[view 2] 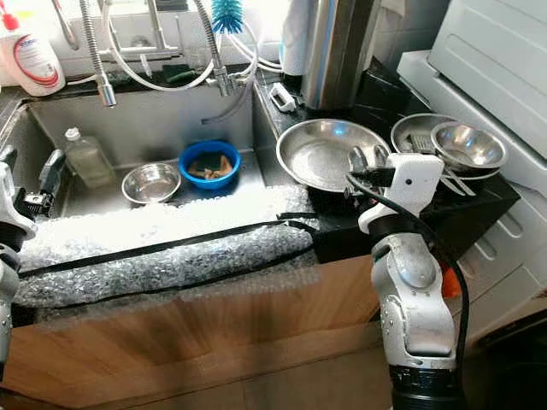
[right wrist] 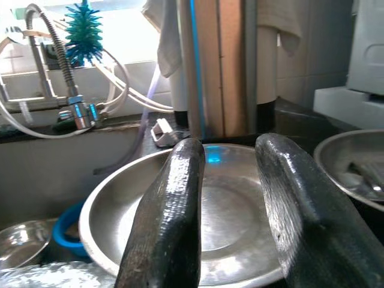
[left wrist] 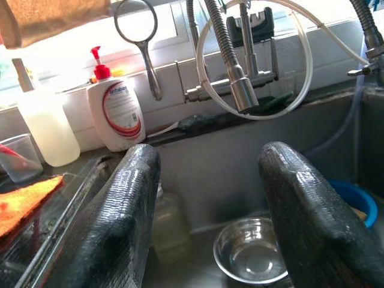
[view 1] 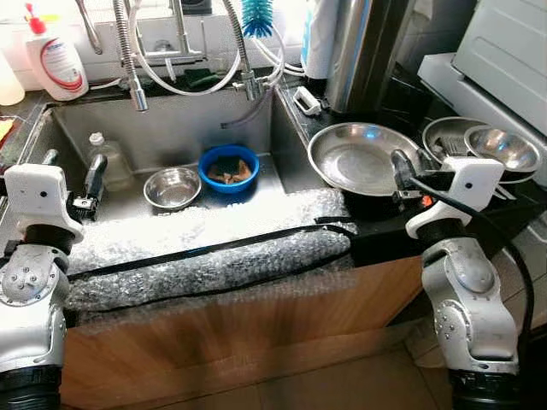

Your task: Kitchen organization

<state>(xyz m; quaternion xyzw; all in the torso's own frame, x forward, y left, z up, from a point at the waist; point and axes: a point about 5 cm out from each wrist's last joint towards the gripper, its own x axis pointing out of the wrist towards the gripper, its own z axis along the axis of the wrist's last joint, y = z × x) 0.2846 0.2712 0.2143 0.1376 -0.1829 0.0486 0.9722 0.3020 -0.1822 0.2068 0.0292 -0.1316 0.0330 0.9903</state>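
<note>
The right gripper (right wrist: 231, 210) hovers over the near rim of the big steel pan (view 1: 359, 158), which sits on the dark counter (view 2: 479, 201) just right of the sink (view 1: 171, 132); its fingers (right wrist: 171, 216) are spread with a gap between them and touch nothing. The left gripper (left wrist: 210, 222) hangs at the sink's left front edge, its fingers (left wrist: 114, 222) spread wide and empty. In the sink a small steel bowl (view 1: 172, 187) stands touching a blue bowl (view 1: 228, 167) that holds brownish scraps, and a clear bottle (view 1: 109, 161) stands against the left wall. Bubble wrap (view 1: 205, 248) covers the sink's front ledge, with black cables (view 1: 214, 243) lying across it. On the counter to the right of the pan, two more steel bowls (view 1: 500, 147) are stacked with utensils. Behind the sink are a soap bottle (view 1: 55, 58), a spring tap (view 1: 128, 51) with white hoses, a blue brush (view 1: 257, 15) and a tall steel cylinder (view 1: 359, 51).
</note>
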